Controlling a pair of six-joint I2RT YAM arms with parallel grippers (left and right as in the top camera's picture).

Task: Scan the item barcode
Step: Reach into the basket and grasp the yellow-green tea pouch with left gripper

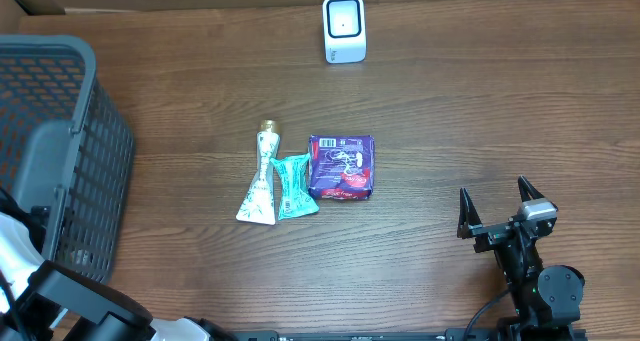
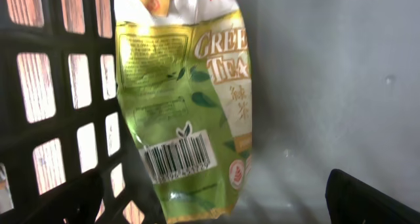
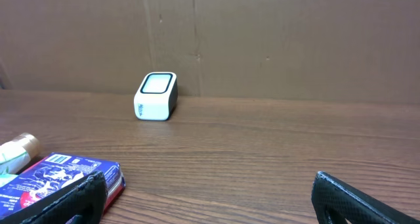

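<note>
Left fingers: the left gripper stands wide apart inside the basket, one dark finger at the lower right of its wrist view. Nothing is clamped between them.
Right fingers: the right gripper is spread wide and empty over bare table at the near right, well apart from every item.
Green tea packet: a yellow-green green tea packet lies in the basket just ahead of the left gripper, against a smooth grey surface and beside the lattice wall. It cannot be seen from overhead.
Barcode: the barcode sits on the packet's lower part and faces the left wrist camera.
Scanner: a small white scanner stands upright at the table's far edge, in front of a cardboard wall.
Purple packet: a purple packet lies flat at mid-table.
Teal sachet: a teal sachet touches the purple packet's left side.
Tube: a white tube with a gold cap lies against the sachet's left, cap pointing away.
</note>
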